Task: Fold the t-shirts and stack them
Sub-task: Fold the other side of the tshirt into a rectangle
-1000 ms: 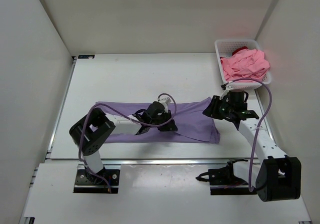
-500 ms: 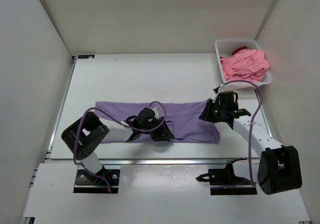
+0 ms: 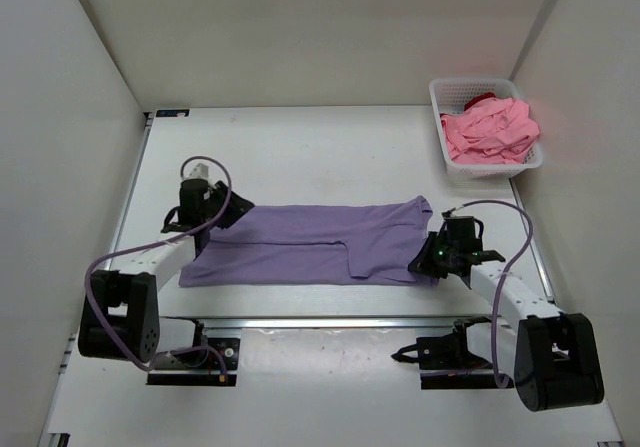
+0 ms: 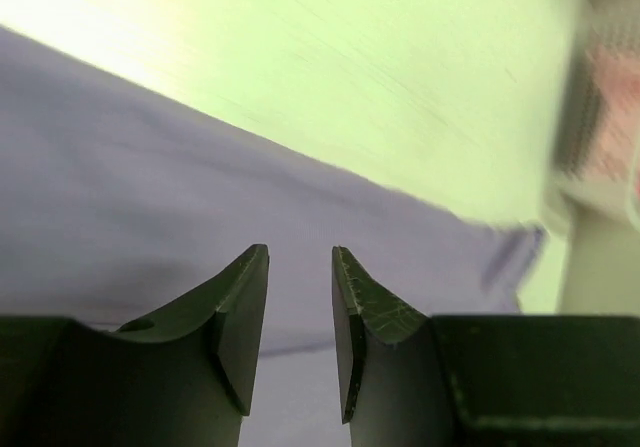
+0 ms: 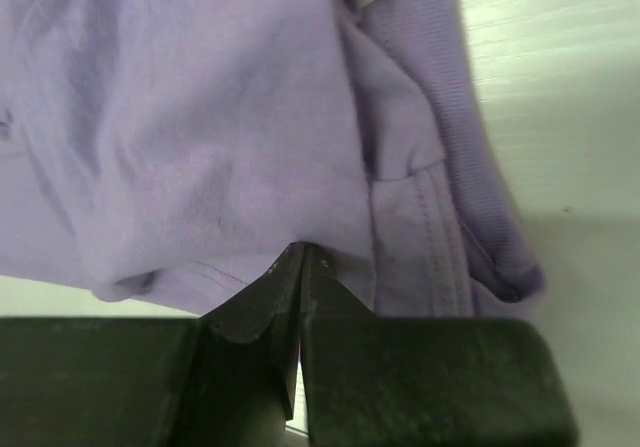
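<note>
- Fingers of your right gripper [image 5: 301, 259] are pressing together on the near right edge of the lavender t-shirt [image 3: 300, 242]. They are apparently pinching a fold of the hem, with cloth bunching just above the tips.
- Your left gripper [image 4: 300, 255] is hovering at the shirt's far left corner, its jaws a little apart and gripping nothing. Purple cloth is showing through the gap beyond the tips.
- The shirt is lying stretched lengthwise across the table [image 3: 300, 157], mostly flat, with one crease running down near its middle.
- As I judge it, you are setting up a fold from two ends. Be bringing the left jaws down and closing them on a real bite of that corner before lifting the right side, or the cloth will be dragging askew.
- Be raising both ends together and low, so the layers are landing edge on edge.
- The pink t-shirt [image 3: 490, 132] and dark red t-shirt [image 3: 482, 98] are sitting in the basket [image 3: 437, 102] at the far right, well apart from this work.
</note>
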`<state>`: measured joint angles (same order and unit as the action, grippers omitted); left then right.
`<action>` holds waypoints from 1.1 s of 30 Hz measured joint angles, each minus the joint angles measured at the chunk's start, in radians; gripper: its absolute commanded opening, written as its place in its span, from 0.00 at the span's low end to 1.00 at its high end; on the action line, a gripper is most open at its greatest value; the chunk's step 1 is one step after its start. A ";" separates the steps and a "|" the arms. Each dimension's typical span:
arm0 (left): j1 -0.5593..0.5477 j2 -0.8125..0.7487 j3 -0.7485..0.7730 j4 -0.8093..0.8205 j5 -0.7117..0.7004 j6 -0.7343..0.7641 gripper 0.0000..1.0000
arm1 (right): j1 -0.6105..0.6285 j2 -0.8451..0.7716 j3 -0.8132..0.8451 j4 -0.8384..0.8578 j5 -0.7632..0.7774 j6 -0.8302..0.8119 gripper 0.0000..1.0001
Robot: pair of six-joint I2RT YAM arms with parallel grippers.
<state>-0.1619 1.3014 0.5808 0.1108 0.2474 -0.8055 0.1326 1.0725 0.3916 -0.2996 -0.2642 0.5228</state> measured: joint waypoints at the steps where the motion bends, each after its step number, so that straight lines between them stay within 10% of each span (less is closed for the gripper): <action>1: 0.036 0.000 -0.004 -0.010 -0.016 0.014 0.42 | -0.017 -0.013 -0.013 0.009 -0.010 0.006 0.00; 16: 0.347 0.102 -0.070 -0.089 -0.128 0.039 0.19 | -0.117 -0.115 -0.079 0.039 -0.038 0.035 0.00; 33: 0.414 -0.024 -0.046 -0.248 -0.267 0.080 0.23 | -0.158 -0.159 -0.078 0.032 -0.028 0.035 0.00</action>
<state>0.2516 1.2770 0.5350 -0.1375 -0.0196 -0.7250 -0.0257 0.9134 0.3134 -0.2680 -0.2920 0.5575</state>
